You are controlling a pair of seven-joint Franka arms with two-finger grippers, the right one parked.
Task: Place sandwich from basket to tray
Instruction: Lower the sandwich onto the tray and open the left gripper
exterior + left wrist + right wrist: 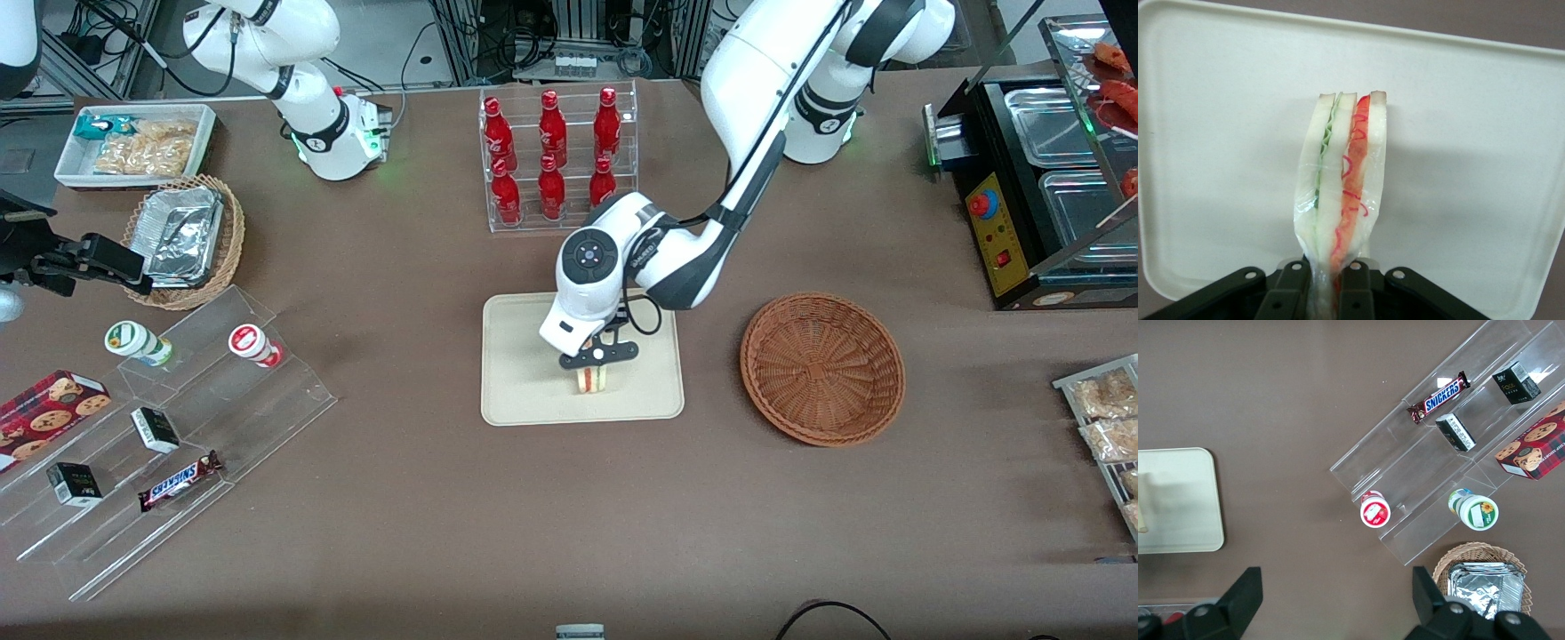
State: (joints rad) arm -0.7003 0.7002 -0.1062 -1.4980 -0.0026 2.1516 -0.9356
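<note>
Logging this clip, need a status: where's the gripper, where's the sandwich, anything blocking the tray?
Gripper over tray, shut on sandwich. Sandwich upright, wrapped, not yet released. Reddish-brown basket empty. Nothing else on tray.

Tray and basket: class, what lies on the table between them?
Nothing: in the front view only bare brown table separates the tray from the empty basket. The gripper hangs over the tray, jaws shut on the sandwich.

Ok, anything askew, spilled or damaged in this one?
Nothing stands out. The gripper, jaws shut on the wrapped sandwich, holds it over the tray; the basket sits upright, with nothing in it.
</note>
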